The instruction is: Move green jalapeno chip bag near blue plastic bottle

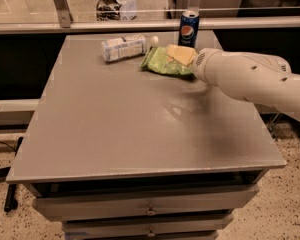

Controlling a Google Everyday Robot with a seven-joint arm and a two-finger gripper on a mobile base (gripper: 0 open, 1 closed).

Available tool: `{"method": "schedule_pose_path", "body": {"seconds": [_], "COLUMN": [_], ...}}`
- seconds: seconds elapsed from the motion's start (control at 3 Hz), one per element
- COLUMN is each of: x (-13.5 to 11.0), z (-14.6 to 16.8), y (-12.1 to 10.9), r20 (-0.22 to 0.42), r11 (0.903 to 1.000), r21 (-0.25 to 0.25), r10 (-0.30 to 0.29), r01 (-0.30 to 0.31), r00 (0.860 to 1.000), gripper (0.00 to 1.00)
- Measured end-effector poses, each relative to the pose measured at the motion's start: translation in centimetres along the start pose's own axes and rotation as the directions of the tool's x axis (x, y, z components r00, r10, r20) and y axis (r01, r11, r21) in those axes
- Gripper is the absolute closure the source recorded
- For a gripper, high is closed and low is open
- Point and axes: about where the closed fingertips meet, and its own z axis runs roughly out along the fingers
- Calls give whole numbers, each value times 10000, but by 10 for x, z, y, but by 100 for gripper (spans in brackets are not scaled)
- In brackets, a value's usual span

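The green jalapeno chip bag [162, 63] lies crinkled on the far part of the grey table [140, 119]. The blue plastic bottle [124, 46], clear with a pale label and white cap, lies on its side just left of the bag, close to it. My gripper [181, 55] reaches in from the right on a white arm and sits at the bag's right end, over its top edge. Its pale yellowish tip covers part of the bag.
A dark blue Pepsi can [188, 28] stands upright at the table's far edge, just behind the gripper. A rail [140, 25] runs behind the table. Drawers [150, 209] sit under the front edge. The white arm [250, 79] spans the table's right side.
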Motion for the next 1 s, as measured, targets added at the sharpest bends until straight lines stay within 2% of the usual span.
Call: {"method": "schedule_pose_path", "body": {"seconds": [0.33,0.67,1.0], "x": [-8,-10,-11], "z": [-34,-84,-130], "y": [-29,-64,-81], "r20": [446,911,1328], "r11": [9985,9825,9370], "r21": [254,640,906], "r10": [-492,-1806,-3472], "r01": [481,1752,3374], "r00": [9978,9793,9284], "gripper": [0,0,0]}}
